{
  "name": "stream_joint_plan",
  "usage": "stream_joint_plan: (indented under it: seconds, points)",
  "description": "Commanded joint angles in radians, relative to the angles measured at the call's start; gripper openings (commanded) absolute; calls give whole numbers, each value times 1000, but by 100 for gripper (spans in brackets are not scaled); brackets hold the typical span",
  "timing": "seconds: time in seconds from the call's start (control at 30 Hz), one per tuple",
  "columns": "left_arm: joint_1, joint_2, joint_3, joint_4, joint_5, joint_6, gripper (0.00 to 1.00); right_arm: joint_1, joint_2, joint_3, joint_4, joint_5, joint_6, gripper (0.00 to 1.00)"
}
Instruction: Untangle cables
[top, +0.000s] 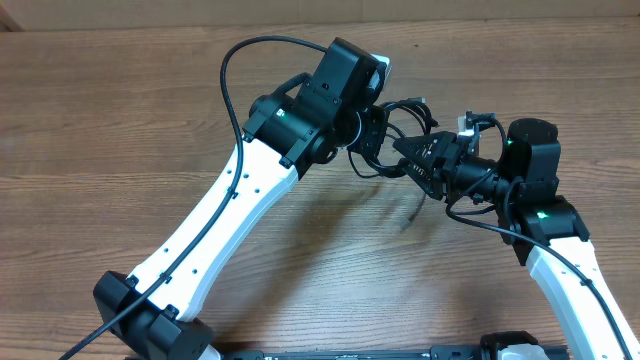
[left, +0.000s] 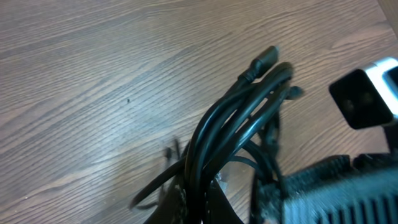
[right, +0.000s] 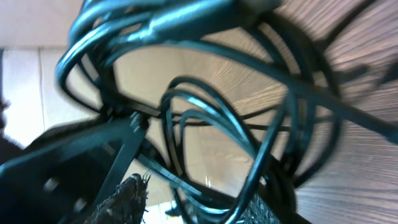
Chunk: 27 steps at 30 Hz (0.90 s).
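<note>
The cables (top: 398, 106) are a tangled bunch of thin black cords hanging above the table between my two grippers. My left gripper (top: 368, 130) is shut on the bunch. In the left wrist view the cords (left: 236, 112) rise from its jaws (left: 200, 208) as a tight bundle, ending in a small plug (left: 264, 59). My right gripper (top: 405, 155) points left into the loops. In the right wrist view its fingers (right: 121, 202) stand apart, the gripper (right: 199, 208) open, with several cable loops (right: 211, 112) crossing the gap, none pinched.
The wooden table (top: 120, 110) lies under both arms. Thicker black cables run along the white left arm (top: 215, 215) and right arm (top: 570, 270). The right gripper's ridged finger (left: 323, 180) shows close beside the bundle in the left wrist view.
</note>
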Motion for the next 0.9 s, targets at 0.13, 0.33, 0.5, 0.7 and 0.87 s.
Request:
stream_joint_plan:
  seconds: [0.13, 0.33, 0.5, 0.7, 0.87]
  points:
    - [-8, 1, 14, -26, 47, -16, 4, 4, 0, 9, -5, 145, 37, 38]
    - [-10, 1, 14, -34, 150, -17, 4, 4, 0, 9, -2, 160, 89, 19]
    - [-10, 1, 14, -34, 203, -28, 4, 4, 0, 9, -2, 179, 89, 16]
    - [-9, 2, 14, -34, 193, -95, 4, 4, 0, 9, -1, 166, 88, 4]
    - [-8, 2, 14, -39, 79, -140, 4, 4, -1, 9, 35, 63, 71, 4]
